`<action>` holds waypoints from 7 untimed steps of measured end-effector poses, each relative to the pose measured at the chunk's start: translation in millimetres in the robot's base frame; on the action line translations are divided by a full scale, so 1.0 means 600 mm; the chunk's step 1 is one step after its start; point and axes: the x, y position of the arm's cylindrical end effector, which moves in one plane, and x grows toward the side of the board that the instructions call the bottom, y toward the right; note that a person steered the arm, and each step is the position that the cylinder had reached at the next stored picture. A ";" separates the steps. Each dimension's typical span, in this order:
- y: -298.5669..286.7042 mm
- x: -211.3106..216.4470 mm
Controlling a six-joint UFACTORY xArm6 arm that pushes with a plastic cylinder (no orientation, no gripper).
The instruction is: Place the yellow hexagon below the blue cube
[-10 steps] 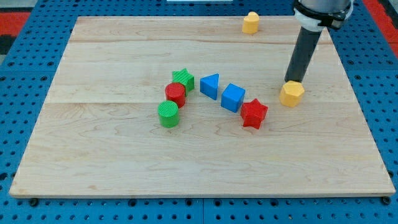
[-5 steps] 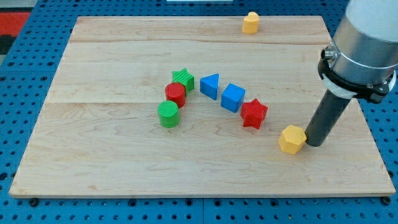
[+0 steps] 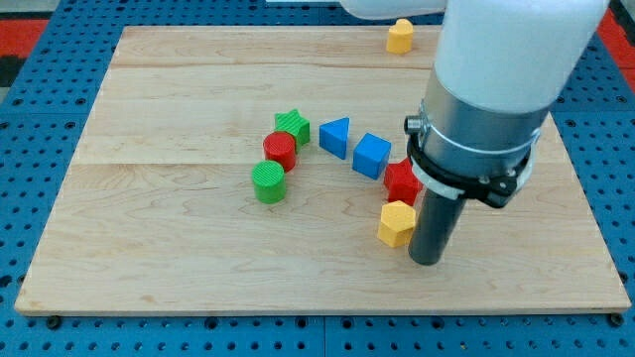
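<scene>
The yellow hexagon (image 3: 396,223) lies on the wooden board, below and slightly right of the blue cube (image 3: 371,155). My tip (image 3: 426,260) stands just right of the hexagon and a little lower, close against its right side. The red star (image 3: 399,181) sits between the cube and the hexagon, partly hidden by the arm. The arm's pale body covers the board's upper right.
A blue triangle (image 3: 335,136), green star (image 3: 292,126), red cylinder (image 3: 280,151) and green cylinder (image 3: 268,182) lie in an arc left of the cube. A second yellow block (image 3: 399,36) sits at the board's top edge. The board's bottom edge (image 3: 317,307) is near.
The yellow hexagon has moved down from right of the red star, then left to below it. My tip has followed, going from above it to its right side.
</scene>
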 end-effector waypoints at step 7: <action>-0.026 -0.025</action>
